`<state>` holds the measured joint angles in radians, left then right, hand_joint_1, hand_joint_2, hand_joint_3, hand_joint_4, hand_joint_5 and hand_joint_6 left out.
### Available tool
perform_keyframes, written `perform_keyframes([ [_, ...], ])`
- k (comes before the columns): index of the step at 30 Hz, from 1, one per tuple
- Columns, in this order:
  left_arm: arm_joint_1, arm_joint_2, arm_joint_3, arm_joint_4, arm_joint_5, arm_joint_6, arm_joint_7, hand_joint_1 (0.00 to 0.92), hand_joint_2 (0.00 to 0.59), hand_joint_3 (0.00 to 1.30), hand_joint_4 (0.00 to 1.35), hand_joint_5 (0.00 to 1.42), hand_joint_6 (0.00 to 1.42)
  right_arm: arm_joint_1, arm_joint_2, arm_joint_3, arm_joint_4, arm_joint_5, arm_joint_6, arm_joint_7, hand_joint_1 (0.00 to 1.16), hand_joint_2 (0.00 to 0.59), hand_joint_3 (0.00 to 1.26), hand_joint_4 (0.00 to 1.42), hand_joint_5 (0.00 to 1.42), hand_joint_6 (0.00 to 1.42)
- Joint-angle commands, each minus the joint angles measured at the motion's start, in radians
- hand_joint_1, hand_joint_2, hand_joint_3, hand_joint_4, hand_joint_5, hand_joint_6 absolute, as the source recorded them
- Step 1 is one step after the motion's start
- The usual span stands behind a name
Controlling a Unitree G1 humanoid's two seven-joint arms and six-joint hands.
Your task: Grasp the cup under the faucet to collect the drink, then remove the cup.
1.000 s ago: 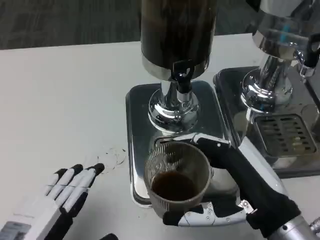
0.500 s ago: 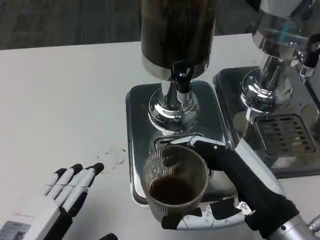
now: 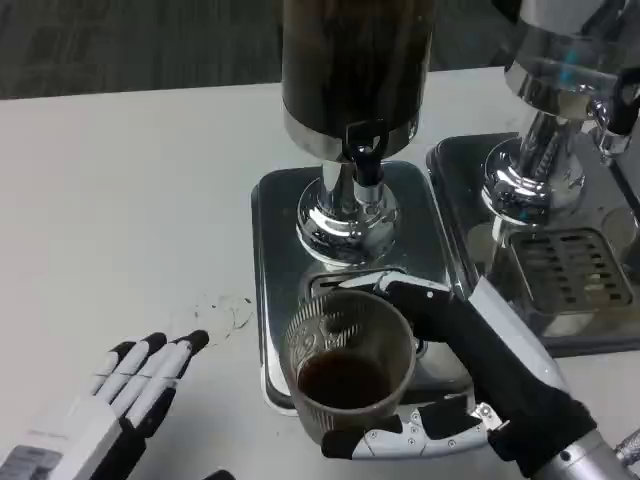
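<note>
My right hand [image 3: 470, 400] holds the cup [image 3: 350, 360], with the fingers wrapped around its side, one finger [image 3: 420, 295] behind the rim and another along the bottom at the front. The cup is clear and has dark drink in the lower part. It stands upright over the front edge of the shiny metal tray [image 3: 275, 250], near me and in front of the faucet [image 3: 365, 160], not directly below it. The faucet is black and sticks out from the dark drink dispenser [image 3: 355, 70], which stands on a chrome foot in the middle of the tray. My left hand [image 3: 125, 385] hovers just above the white table [image 3: 130, 200] with fingers stretched and a little apart, holding nothing, well apart from the cup. On the right side stands a second dispenser [image 3: 560, 90] with its own tray and a drain grid [image 3: 570, 265]
</note>
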<state>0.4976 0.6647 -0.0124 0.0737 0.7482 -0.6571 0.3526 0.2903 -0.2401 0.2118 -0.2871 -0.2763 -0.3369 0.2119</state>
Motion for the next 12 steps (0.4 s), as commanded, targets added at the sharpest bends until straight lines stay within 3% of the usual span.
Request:
perform_keyframes([
  [1, 0.000, -0.002, -0.002, 0.011, -0.017, -0.007, -0.009, 0.000, 0.157, 0.00, 0.00, 0.00, 0.00, -0.004, 0.015, 0.001, -0.035, 0.026, -0.007, -0.013, 1.03, 0.121, 0.61, 0.73, 0.75, 0.87],
  [12, -0.007, -0.004, -0.005, 0.020, -0.027, -0.007, -0.011, 0.000, 0.160, 0.00, 0.00, 0.00, 0.00, -0.013, 0.020, 0.002, -0.024, 0.025, -0.012, -0.015, 1.03, 0.128, 0.61, 0.73, 0.75, 0.88],
])
